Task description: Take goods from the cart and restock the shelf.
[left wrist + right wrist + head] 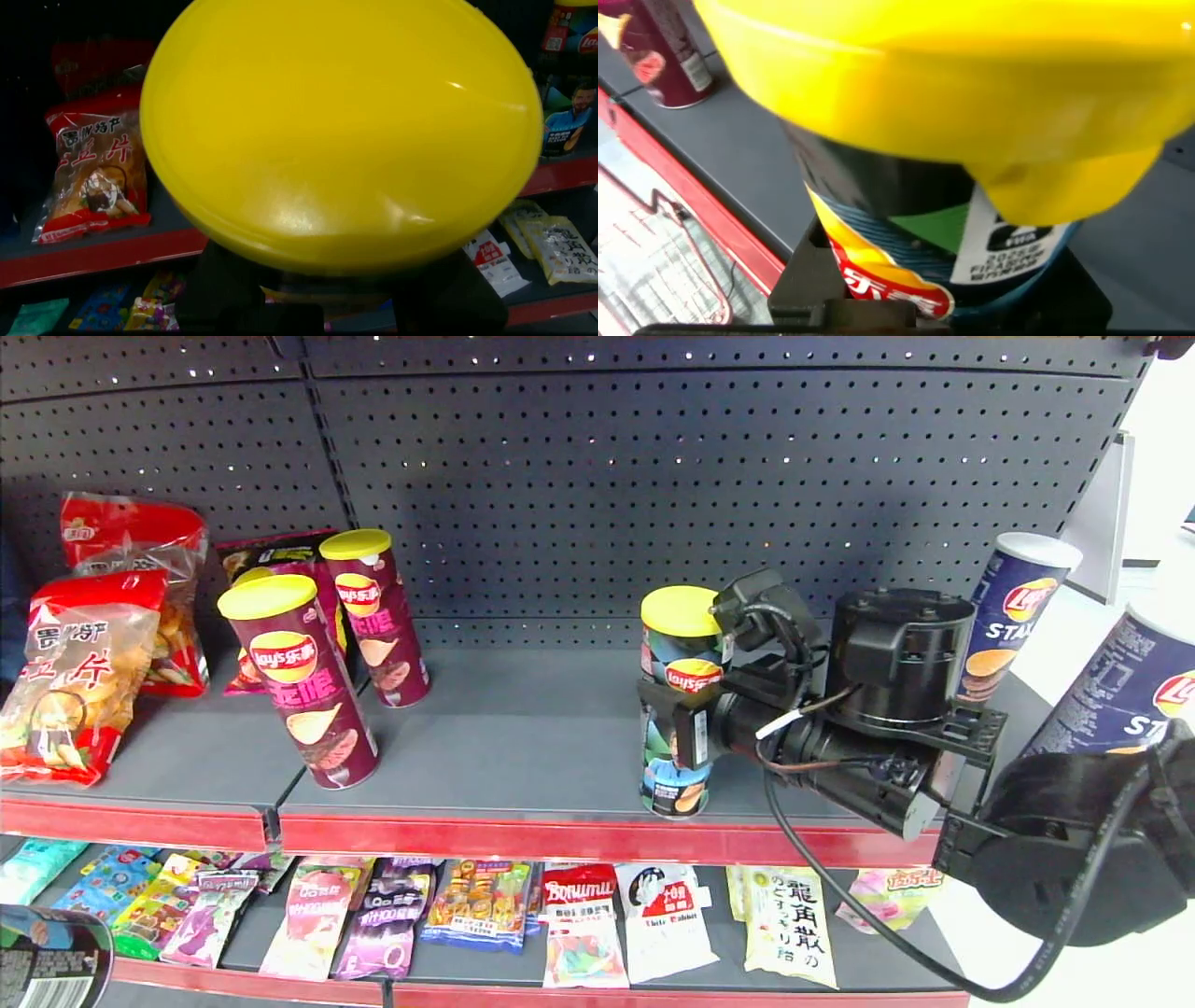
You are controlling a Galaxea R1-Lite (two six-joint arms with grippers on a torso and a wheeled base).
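Gripping the blue can (681,672) at 4 o'clock on the shelf (523,728) is the right gripper (680,733). Left wrist view adds the left gripper (332,297) clamping a yellow-lidded can (341,131).

Yellow-lidded chip can (681,653) upright at shelf (523,737) front; second can (341,131) off-shelf

The right can (674,700), clamped in my right gripper (689,735), bears a round red-and-yellow logo (694,675) just above my jaws and fine white print (665,792) below them. The left can (47,947), held in my left jaws, shows a barcode (37,992) on its side.
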